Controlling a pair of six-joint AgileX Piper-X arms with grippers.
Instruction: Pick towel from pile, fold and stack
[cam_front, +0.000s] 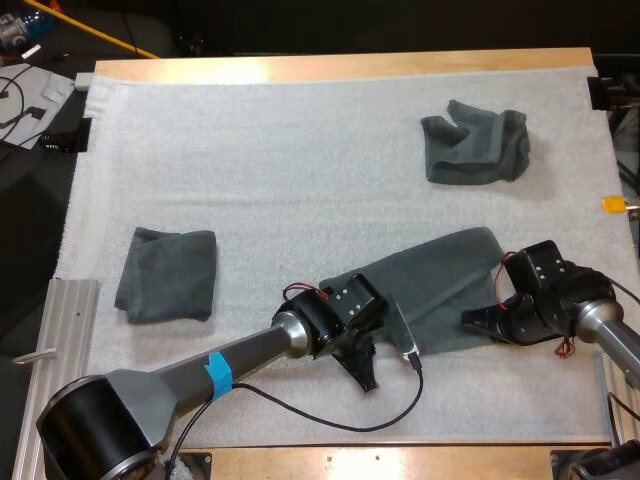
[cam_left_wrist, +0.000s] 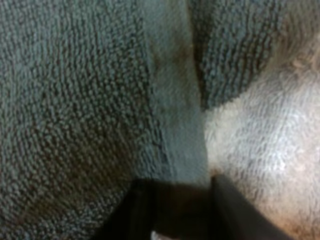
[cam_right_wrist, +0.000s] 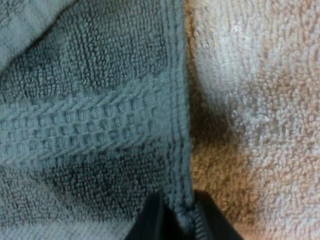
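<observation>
A dark grey-green towel (cam_front: 430, 290) lies spread flat across the mat's near middle. My left gripper (cam_front: 367, 375) is at its near left edge, and the towel's hem (cam_left_wrist: 175, 125) runs down between the fingers (cam_left_wrist: 137, 212), which are shut on it. At the towel's right end, my right gripper (cam_front: 476, 320) pinches the stitched edge (cam_right_wrist: 180, 125) between its shut fingers (cam_right_wrist: 150, 220). A crumpled towel (cam_front: 475, 145) sits at the far right of the mat. A folded towel (cam_front: 167, 273) lies at the left.
The white mat (cam_front: 300, 170) covers the wooden table (cam_front: 330, 67). A metal rail (cam_front: 60, 330) runs along the near left edge. Bare mat lies between the folded towel and the spread one.
</observation>
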